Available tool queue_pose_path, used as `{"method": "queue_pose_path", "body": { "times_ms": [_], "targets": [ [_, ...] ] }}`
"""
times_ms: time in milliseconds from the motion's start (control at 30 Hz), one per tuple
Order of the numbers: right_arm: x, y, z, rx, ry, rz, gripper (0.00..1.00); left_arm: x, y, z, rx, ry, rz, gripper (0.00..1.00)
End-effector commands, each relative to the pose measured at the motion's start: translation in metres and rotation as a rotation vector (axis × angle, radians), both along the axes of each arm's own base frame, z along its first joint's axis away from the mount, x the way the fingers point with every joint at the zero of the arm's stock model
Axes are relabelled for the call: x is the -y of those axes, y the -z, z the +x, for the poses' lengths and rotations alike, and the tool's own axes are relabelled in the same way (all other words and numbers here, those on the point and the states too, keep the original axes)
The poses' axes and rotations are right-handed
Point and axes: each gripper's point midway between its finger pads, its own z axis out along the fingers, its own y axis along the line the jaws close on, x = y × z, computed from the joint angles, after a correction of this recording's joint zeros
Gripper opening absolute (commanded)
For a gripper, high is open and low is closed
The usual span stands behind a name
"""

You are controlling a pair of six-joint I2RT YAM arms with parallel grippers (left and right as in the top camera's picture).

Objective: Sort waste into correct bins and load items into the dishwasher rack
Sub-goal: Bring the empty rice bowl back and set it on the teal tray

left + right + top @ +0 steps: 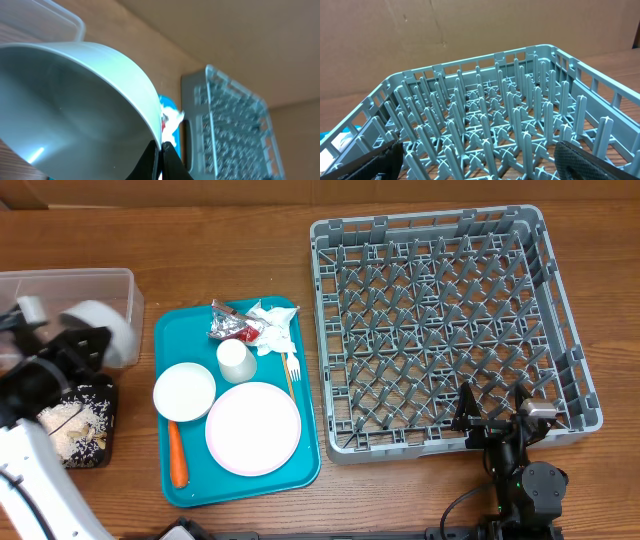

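- While the left gripper is pinching its fingers tight on the rim of a white bowl, it is holding that bowl tipped on its side above the clear tub's right end, beyond the black tray where pale scraps are lying.
- In the wrist view the bowl's inside is looking clean, so the emptying is likely finishing. Levelling the bowl gently before travelling seems wise, since a rim pinch is letting it swing.
- The clear tub is standing just below the bowl, so rising first is keeping clear of its wall.
- The teal tray, carrying the plate, second bowl and cup, is lying between this bowl and the rack. Crossing it is calling for height over the cup.
- The right gripper is hovering wide open, holding nothing, at the rack's near rim. No dishes are sitting among the pegs, though that arm is crowding the near corner.
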Motion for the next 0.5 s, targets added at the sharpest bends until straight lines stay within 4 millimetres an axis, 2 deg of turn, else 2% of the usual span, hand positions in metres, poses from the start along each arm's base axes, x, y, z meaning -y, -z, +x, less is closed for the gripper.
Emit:
{"method": "queue_pose_path", "body": {
  "times_ms": [0,200,300,467],
  "targets": [
    [0.001,-0.001,0.0,0.01,0.002,-0.004,1.0,0.014,0.019,0.014,-0.107,-0.002,0.151,0.04],
    [0.001,-0.001,0.0,0.01,0.002,-0.004,1.0,0.045,0.036,0.043,-0.166,0.031,0.428,0.04],
    [0.001,-0.001,0.0,0.01,0.002,-0.004,1.0,0.047,0.046,0.055,-0.202,-0.014,0.55,0.04],
    [0.001,-0.001,0.0,0.01,0.002,-0.004,1.0,0.045,0.081,0.067,-0.315,-0.031,0.679,0.04]
  ]
}}
